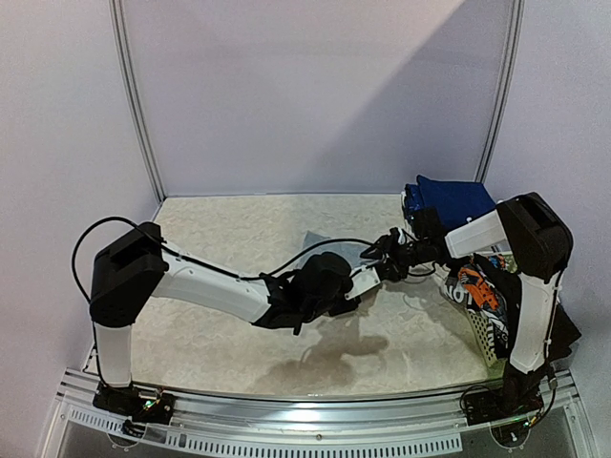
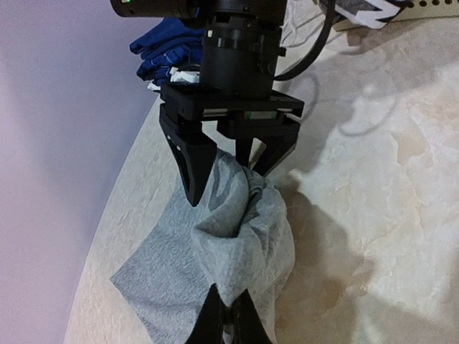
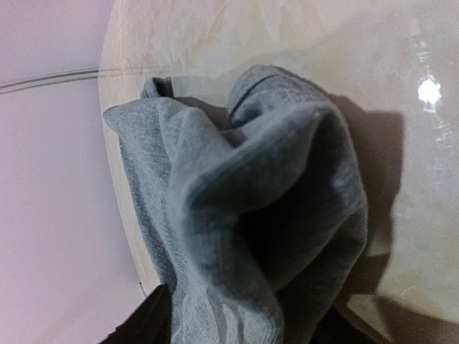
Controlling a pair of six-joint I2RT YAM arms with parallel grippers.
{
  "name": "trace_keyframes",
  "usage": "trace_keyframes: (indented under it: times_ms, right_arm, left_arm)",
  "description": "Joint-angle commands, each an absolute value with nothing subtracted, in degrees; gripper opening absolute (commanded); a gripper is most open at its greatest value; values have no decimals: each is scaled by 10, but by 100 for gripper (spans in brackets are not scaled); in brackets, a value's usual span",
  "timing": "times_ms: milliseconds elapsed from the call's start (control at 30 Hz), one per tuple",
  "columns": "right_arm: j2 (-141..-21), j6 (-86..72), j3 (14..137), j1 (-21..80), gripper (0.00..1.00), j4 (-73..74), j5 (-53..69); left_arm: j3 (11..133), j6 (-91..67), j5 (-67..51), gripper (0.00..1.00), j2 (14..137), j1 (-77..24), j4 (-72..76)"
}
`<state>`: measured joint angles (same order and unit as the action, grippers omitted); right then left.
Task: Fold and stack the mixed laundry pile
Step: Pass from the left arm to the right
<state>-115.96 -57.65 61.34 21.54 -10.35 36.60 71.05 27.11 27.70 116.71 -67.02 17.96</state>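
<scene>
At about 4 o'clock on the table, beside the right arm's base, the white lattice basket holds an orange-black-white printed garment. Dark cloth hangs at its right side.

The left arm lies low from 8 o'clock toward the centre. The left gripper has its fingers pressed together, pinching a fold of the grey shirt, which is bunched up at mid-table. The right arm, elbow high, comes in from 3 o'clock. The right gripper has its fingers spread on either side of the shirt's top fold.

Farthest, at 1 o'clock, navy blue pieces lie in a pile.
</scene>
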Motion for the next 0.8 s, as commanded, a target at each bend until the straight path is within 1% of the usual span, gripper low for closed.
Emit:
trace_keyframes:
  times_ms: [0, 67, 100, 133, 200, 267, 300, 400, 600, 767]
  right_arm:
    - [-1185, -565, 635, 209, 50, -93, 360]
    - [-1193, -563, 642, 209, 41, -94, 366]
    - [-1195, -563, 645, 209, 39, -94, 370]
    - [-1197, -561, 647, 209, 34, -94, 373]
    - [-1199, -556, 652, 209, 28, -87, 376]
    - [-1199, -541, 666, 209, 22, -64, 374]
    - [-1200, -530, 673, 209, 19, -51, 374]
    - [-1204, -484, 703, 209, 12, 16, 369]
    - [-1202, -378, 763, 208, 1, 146, 321]
    - [-1195, -289, 804, 207, 0, 215, 258]
  left_arm:
    - [696, 260, 276, 0, 1148, -681, 195]
    - [694, 257, 264, 1, 1148, -686, 187]
    - [694, 255, 254, 8, 1148, -690, 176]
    - [695, 251, 244, 20, 1147, -694, 161]
    - [690, 233, 210, 57, 1136, -700, 132]
    - [676, 202, 154, 89, 1113, -701, 109]
    - [667, 188, 130, 98, 1100, -701, 102]
    - [639, 153, 99, 100, 1059, -698, 89]
    - [568, 79, 88, 100, 970, -666, 97]
    - [510, 42, 123, 100, 930, -642, 107]
